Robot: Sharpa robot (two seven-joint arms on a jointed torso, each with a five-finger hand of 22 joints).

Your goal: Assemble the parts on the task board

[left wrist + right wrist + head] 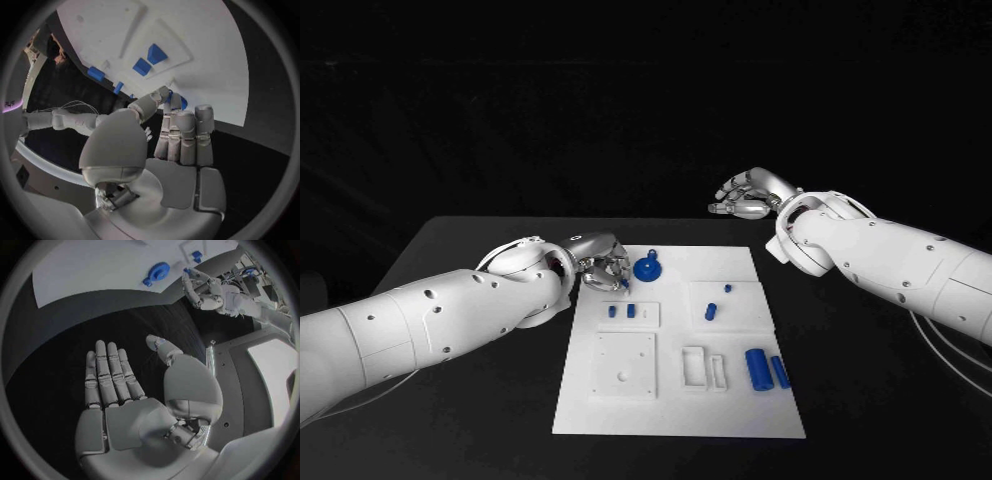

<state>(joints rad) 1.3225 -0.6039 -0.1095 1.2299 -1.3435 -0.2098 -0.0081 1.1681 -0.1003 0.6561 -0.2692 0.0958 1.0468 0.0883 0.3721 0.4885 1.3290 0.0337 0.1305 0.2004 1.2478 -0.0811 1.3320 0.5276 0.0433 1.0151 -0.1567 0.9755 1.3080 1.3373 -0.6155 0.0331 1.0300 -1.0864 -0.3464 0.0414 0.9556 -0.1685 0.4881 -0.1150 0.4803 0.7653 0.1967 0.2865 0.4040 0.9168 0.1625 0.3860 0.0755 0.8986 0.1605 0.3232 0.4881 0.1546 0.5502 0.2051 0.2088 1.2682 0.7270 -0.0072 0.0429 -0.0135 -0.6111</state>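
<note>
Pinching small blue part (177,101), left robot hand (599,262) over flat white task board (733,420), right robot hand (750,194) splayed, empty.

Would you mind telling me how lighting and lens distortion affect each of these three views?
Head view: the white task board is evenly lit against a black table and backdrop. Left wrist view: fisheye bends the board's edge; the left hand is sharp. Right wrist view: the right hand is lit, its surroundings dark.

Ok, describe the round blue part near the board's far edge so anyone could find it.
Start at the white task board. At its far edge, beside the left hand, sits the round blue part. It is disc-shaped with a stem, unlike the blue cylinders nearer the robot.
</note>
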